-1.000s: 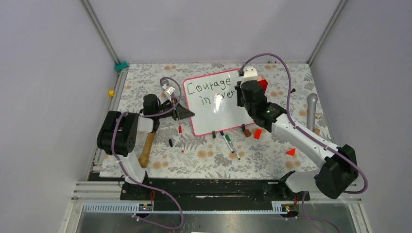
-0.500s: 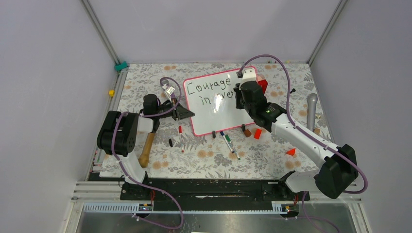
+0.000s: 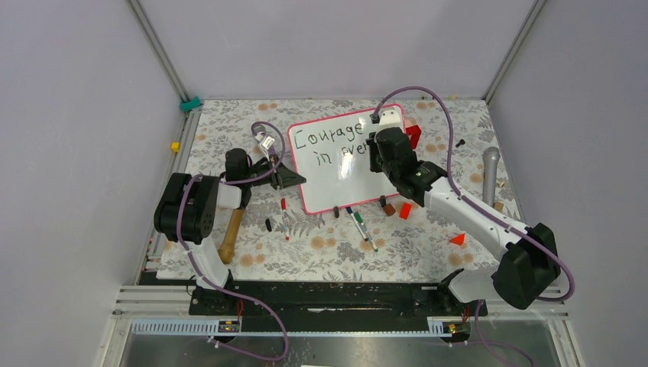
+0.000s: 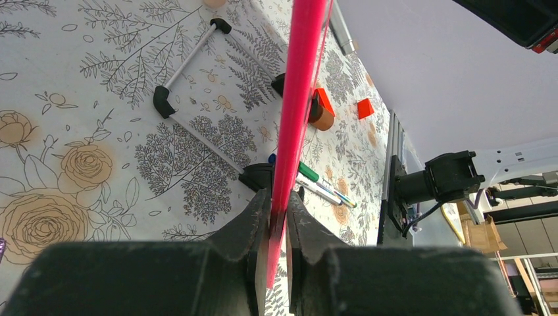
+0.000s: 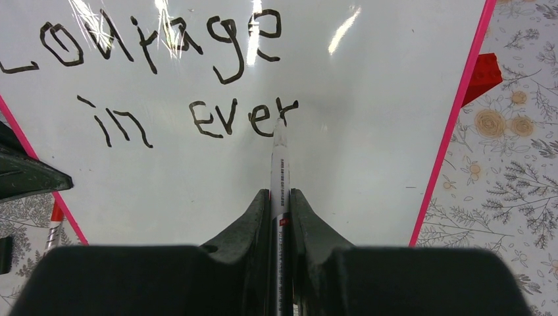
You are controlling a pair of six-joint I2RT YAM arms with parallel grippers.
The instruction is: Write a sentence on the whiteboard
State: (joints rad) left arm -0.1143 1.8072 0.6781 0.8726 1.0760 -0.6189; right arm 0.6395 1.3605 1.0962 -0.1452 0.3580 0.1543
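The whiteboard (image 3: 328, 180) with its pink-red frame stands on the floral table; its white face fills the right wrist view (image 5: 368, 151). The sentence (image 5: 197, 72) reads "Courage in ever" in black, also seen from above (image 3: 332, 141). My right gripper (image 5: 279, 197) is shut on a marker (image 5: 279, 155), whose tip touches the board at the last "r". My left gripper (image 4: 278, 205) is shut on the board's left frame edge (image 4: 299, 85), seen edge-on. From above, the left gripper (image 3: 286, 177) sits at the board's left side and the right gripper (image 3: 376, 157) over its right half.
Loose markers (image 3: 359, 222) and a red marker (image 3: 284, 214) lie below the board. A red block (image 3: 413, 135) sits at the board's right edge. Orange and red blocks (image 3: 404, 210), a red wedge (image 3: 457, 239), a wooden handle (image 3: 229, 233) and a microphone (image 3: 490, 172) lie around.
The right gripper has shifted slightly down over the board while writing. The left arm has not moved.
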